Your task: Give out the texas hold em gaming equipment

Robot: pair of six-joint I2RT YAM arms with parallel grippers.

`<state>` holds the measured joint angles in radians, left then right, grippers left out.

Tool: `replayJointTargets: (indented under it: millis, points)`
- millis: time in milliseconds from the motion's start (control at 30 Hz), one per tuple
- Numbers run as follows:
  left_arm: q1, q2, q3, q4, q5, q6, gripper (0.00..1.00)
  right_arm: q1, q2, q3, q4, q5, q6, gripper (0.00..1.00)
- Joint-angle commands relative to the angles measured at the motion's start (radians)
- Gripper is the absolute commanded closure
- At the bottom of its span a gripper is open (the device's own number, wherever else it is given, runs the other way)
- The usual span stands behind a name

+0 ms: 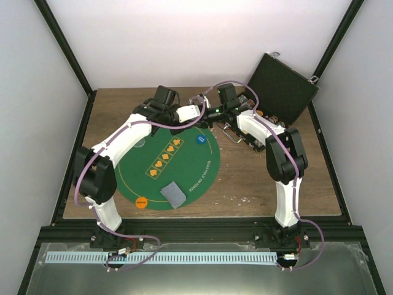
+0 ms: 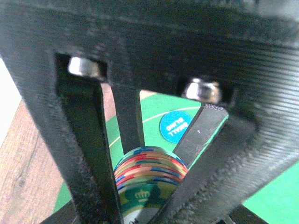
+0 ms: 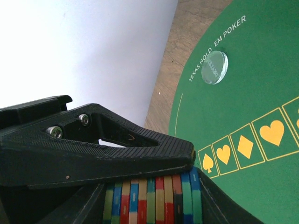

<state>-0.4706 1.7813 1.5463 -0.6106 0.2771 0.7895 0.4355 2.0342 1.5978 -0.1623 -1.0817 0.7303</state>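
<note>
Top external view puts both of your arms reaching in over the far edge of the green felt mat (image 1: pixel 184 169), where the 2 wrists meet almost nose to nose, above the mat.

Your left gripper (image 2: pixel 148 179) is narrowed onto the stack of poker chips (image 2: pixel 149 165). In the left wrist view its black fingers (image 2: pixel 88 158) stand on either side of the striped stack, and the chip edges sit tight against them.

Your right gripper (image 3: pixel 154 193) is clamped on that same kind of striped stack. The right wrist view shows red, blue, green and cream chip edges packed side by side between its 2 fingers. Both hands are therefore closed on chips at the meeting point, though the overhead view is too small to show the stack itself.

On the mat, the blue disc (image 1: pixel 201 140) lies flat on the right side, near the printed lettering, and its white wording shows in the left wrist view. The orange disc (image 1: pixel 141 201) lies at the near left rim of the felt. The playing cards (image 1: pixel 172 193) rest backs up in a small grey-blue pile at the near edge, well apart from both hands.

The black case (image 1: pixel 282 86) stands open at the far right corner of the table (image 1: pixel 264 178), behind your right arm.
</note>
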Motion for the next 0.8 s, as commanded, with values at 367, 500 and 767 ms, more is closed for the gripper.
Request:
replayJointTargets:
  millis: [367,500,767]
  points:
    - [0.017,-0.017,-0.157,-0.037,-0.044,-0.061,1.00,0.028,0.032,-0.089,0.035,-0.080,-0.076,0.41]
    - [0.023,-0.017,-0.230,-0.017,-0.035,-0.094,1.00,0.031,0.072,-0.132,0.039,-0.082,-0.091,0.35]
    - [0.049,-0.032,-0.318,-0.003,-0.054,-0.165,1.00,0.031,0.096,-0.134,-0.030,-0.002,-0.162,0.31]
